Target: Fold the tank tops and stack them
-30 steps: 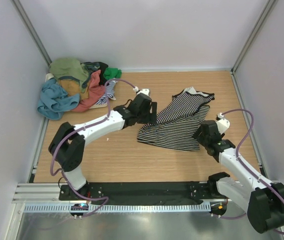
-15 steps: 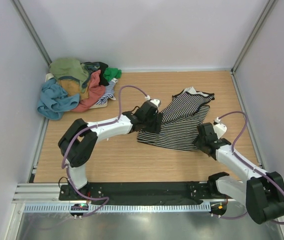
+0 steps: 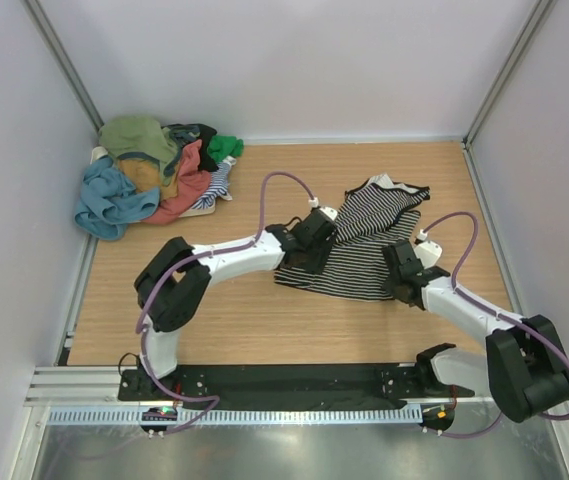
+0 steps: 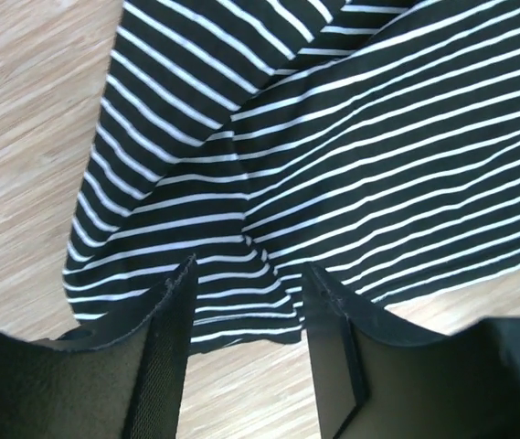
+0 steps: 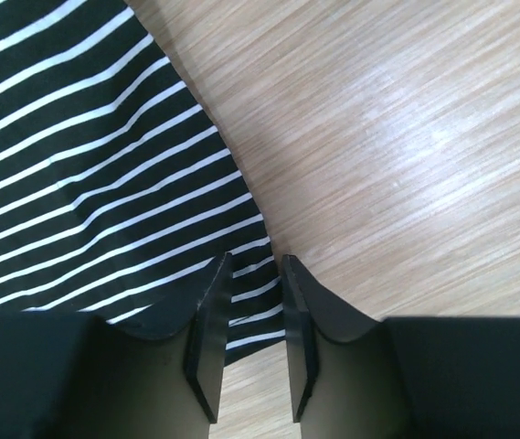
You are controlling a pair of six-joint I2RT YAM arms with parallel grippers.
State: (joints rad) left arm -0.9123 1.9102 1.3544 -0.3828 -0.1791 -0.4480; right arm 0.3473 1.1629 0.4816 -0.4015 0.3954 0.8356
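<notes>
Since a second ago: left gripper (image 4: 249,274) carried right, off bare table (image 3: 224,320) and onto the near-left hem of the striped top (image 3: 364,240); right gripper (image 5: 255,265) drawn in to its near-right corner. Top itself unmoved.

Striped top spread at centre-right of table. Long axis from near-left hem to far-right neck, straps toward the far-right corner, stripes crosswise to that axis.

Left jaws apart, astride a pucker of cloth just inside the hem; not clamped. Right jaws narrow, hem edge between the tips; cannot tell whether pinched.

Other tops heaped in a pile (image 3: 154,175) at far-left corner, well apart.
</notes>
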